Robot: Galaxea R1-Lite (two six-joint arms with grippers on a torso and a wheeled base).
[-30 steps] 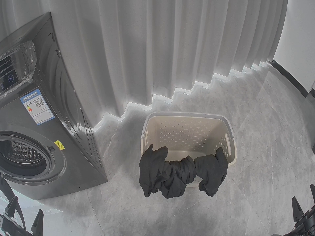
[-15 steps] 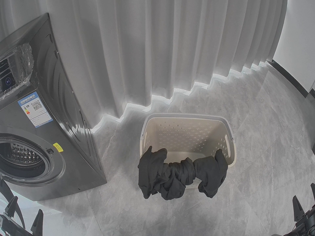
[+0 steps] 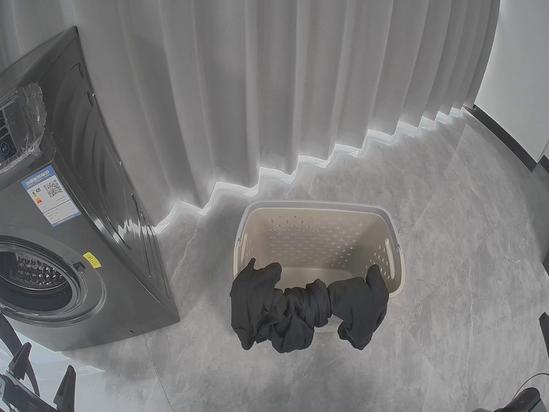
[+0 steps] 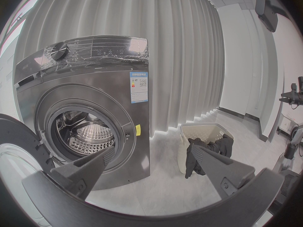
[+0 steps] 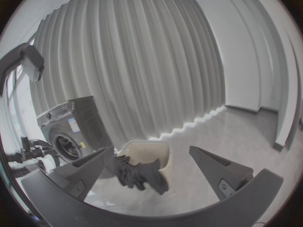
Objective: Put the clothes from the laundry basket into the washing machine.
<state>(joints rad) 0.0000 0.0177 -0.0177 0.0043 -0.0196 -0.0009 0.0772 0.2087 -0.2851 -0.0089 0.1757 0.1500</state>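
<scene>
Clothes: black cloth bundle point(image 3: 303, 313) hangs over cream plastic basket's point(image 3: 320, 233) near rim.
Washer: grey metal washing machine point(image 4: 104, 89), door open.
Left claw point(image 4: 151, 148): spread wide.
Right claw point(image 5: 151, 148): spread wide.

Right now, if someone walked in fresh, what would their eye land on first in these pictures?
Most likely the dark clothes, a twisted bundle draped over the near rim of the pale laundry basket and hanging down its outside. Next comes the grey washing machine to the basket's left, its door open and its metal drum showing. Behind both hangs a tall white curtain.
</scene>
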